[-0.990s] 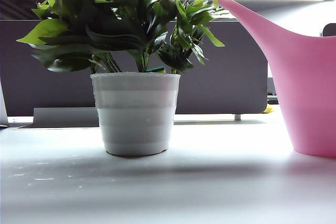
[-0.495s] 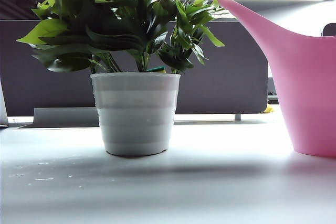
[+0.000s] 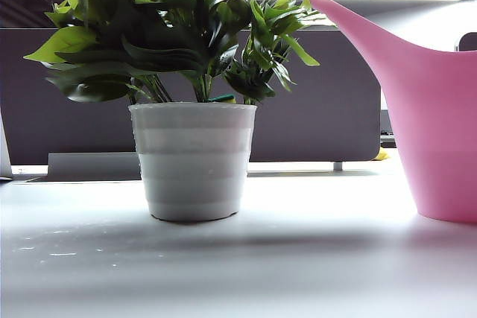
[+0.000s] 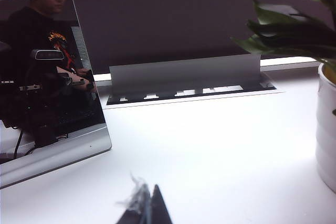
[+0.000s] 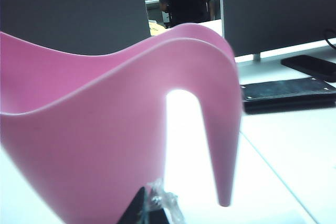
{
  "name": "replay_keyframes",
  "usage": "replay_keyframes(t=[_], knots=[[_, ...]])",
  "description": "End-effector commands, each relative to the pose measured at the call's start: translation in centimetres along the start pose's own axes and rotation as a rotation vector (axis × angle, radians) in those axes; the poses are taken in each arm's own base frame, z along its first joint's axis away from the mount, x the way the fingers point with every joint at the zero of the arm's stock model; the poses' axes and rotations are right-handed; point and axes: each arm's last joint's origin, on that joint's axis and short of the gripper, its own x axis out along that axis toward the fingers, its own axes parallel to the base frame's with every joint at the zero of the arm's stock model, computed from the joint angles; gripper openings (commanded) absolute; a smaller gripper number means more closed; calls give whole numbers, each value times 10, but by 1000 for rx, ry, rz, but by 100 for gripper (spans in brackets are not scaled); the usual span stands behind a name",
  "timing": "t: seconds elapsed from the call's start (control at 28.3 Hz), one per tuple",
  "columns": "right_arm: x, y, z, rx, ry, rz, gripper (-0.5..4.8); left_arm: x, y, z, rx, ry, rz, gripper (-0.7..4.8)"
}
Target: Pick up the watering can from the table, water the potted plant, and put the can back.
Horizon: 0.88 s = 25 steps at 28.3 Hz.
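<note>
Leaves of glossy light and dark green crown the potted plant (image 3: 192, 94), which stands upright in its white ribbed tapered round plastic pot on the broad smooth white-grey table (image 3: 298, 258). We take that pot as our landmark. To its right in the exterior view, well apart from it, we see the large matte pink plastic watering can (image 3: 436, 121) resting on the table, its long upswept spout reaching back toward the foliage and ending near the outermost leaves.

Neither arm appears in the exterior view. In the left wrist view we find the left gripper (image 4: 147, 209) low over the table, its dark tips pressed together on nothing, with the pot's white wall at the frame edge. A dark glossy panel (image 4: 47, 77) leans on the table on the far side of the left gripper from the pot.

In the right wrist view, the right gripper (image 5: 149, 209) sits just before the can's looped handle, tips pressed together and holding nothing.
</note>
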Motion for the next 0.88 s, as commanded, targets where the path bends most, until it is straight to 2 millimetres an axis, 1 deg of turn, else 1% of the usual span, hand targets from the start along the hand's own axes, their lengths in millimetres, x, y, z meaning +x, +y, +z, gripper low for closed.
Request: replay_keyframes(t=[0.04, 0.18, 0.57, 0.88], knots=[[0, 3, 1, -16, -21, 61, -8, 0, 0, 1, 1, -11, -2, -5], [-1, 6, 1, -27, -10, 178, -9, 0, 0, 1, 1, -11, -2, -5], [-1, 6, 2, -28, -19, 192, -8, 0, 0, 1, 1, -11, -2, -5], [1, 0, 3, -50, -25, 170, -8, 0, 0, 1, 1, -11, -2, -5]])
